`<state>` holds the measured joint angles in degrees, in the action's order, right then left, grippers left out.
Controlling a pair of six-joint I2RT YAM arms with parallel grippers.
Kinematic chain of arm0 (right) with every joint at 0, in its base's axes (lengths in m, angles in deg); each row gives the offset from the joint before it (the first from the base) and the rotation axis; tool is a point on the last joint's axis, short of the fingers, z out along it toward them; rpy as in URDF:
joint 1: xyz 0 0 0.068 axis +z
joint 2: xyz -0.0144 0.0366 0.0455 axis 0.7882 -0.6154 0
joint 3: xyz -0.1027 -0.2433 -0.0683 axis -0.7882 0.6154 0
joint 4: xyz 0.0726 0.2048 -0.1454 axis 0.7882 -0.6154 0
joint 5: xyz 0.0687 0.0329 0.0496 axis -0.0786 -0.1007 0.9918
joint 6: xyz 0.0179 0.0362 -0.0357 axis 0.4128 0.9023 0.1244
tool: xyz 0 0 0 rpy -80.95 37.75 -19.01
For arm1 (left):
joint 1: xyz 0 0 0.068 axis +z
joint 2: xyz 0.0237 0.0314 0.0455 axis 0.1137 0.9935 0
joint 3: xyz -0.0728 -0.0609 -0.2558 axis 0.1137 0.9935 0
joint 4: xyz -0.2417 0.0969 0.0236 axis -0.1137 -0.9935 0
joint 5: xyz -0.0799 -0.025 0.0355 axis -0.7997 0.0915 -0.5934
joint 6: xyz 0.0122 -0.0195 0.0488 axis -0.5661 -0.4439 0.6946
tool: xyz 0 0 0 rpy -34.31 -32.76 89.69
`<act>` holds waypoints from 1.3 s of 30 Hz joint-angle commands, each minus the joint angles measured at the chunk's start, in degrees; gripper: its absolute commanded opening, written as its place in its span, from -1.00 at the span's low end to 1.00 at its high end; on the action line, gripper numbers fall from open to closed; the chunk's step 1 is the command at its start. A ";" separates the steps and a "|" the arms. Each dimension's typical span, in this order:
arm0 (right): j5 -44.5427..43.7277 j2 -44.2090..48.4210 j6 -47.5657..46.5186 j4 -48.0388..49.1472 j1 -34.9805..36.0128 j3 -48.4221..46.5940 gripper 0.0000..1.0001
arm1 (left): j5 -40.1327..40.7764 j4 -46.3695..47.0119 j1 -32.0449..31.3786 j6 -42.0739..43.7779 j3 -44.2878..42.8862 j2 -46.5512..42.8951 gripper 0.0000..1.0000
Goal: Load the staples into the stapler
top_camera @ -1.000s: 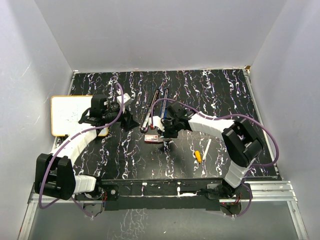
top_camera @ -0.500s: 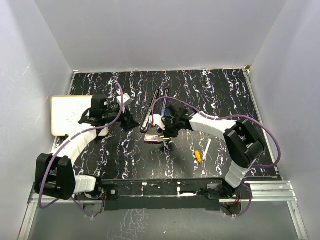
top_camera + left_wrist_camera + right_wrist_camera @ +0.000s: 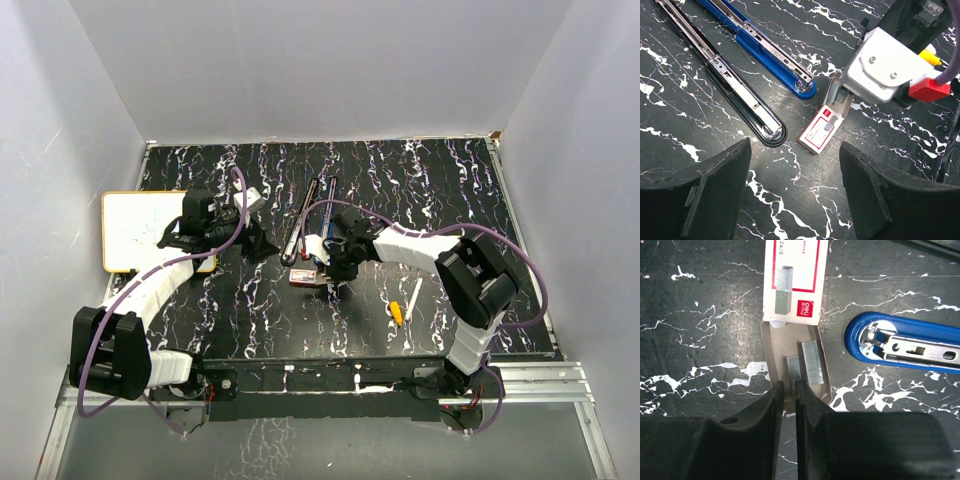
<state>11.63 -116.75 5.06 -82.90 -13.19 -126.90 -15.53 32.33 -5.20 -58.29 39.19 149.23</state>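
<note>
Cardboard staples box [image 3: 795,285]: tray [image 3: 772,350] out beside the open blue stapler [image 3: 905,347], strips reachable.
Right gripper [image 3: 790,386]: nearly closed over left strip [image 3: 794,371]; I can't tell if pinching.
Left gripper [image 3: 795,150]: wide, empty, held clear.

whiteboard [image 3: 135,228]: L edge, flat | white pen [image 3: 406,303], separate yellow object: R-front, on marbled tbl [image 3: 430,190]
</note>
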 commanded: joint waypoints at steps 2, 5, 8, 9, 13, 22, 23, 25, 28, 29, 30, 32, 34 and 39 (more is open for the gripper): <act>-0.96 -0.92 -1.51 0.25 -0.24 -1.32 -0.61 | -2.01 0.31 0.55 0.39 0.17 -2.21 0.39; -1.44 -1.05 -1.68 0.43 -0.19 -0.79 -0.58 | -1.99 0.31 0.51 0.39 0.18 -2.12 0.39; -1.84 -0.78 -1.85 0.42 -0.22 -0.34 -0.51 | -1.94 0.39 0.50 0.41 0.17 -1.95 0.39; -1.96 -0.79 -1.87 0.40 -0.24 -0.16 -0.51 | -1.93 0.39 0.50 0.40 0.19 -1.91 0.39; -2.39 -1.11 -1.78 0.46 -0.23 0.15 -0.49 | -1.92 0.42 0.48 0.31 -0.06 -1.74 0.39; -2.42 -0.81 -1.10 0.61 -0.19 -0.23 -0.70 | -1.80 0.26 0.52 0.34 -0.32 -1.63 0.39; -2.11 -0.51 -0.95 0.43 -0.22 -0.49 -0.72 | -1.88 0.30 0.53 0.31 -0.29 -1.67 0.39; -1.42 -0.04 -0.83 -0.25 -0.21 -1.35 -0.75 | -1.92 0.39 0.48 0.30 -0.36 -1.66 0.39; -0.49 0.41 -0.56 -1.29 -0.23 -2.56 -0.76 | -1.92 0.31 0.47 0.39 -0.21 -1.82 0.39; -0.08 0.65 -0.47 -1.46 -0.21 -2.81 -0.76 | -1.92 0.31 0.50 0.47 -0.27 -1.90 0.39; 0.21 0.93 -0.39 -1.63 -0.24 -2.97 -0.76 | -1.92 0.35 0.54 0.56 -0.15 -1.90 0.39; 1.04 1.30 -0.05 -1.97 -0.24 -3.40 -0.76 | -1.96 0.40 0.44 0.59 -0.18 -1.94 0.39; 1.96 1.33 0.24 -2.58 -0.24 -3.73 -0.77 | -1.92 0.46 0.49 0.61 -0.15 -1.86 0.39; 2.82 3.74 0.85 -2.58 -0.24 -3.69 -0.78 | -1.92 0.47 0.50 0.35 -0.21 -1.82 0.39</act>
<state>12.27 -117.12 4.95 -85.88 -13.19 -128.28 -15.51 32.33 -5.16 -58.27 39.19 149.23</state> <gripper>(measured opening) 0.117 0.695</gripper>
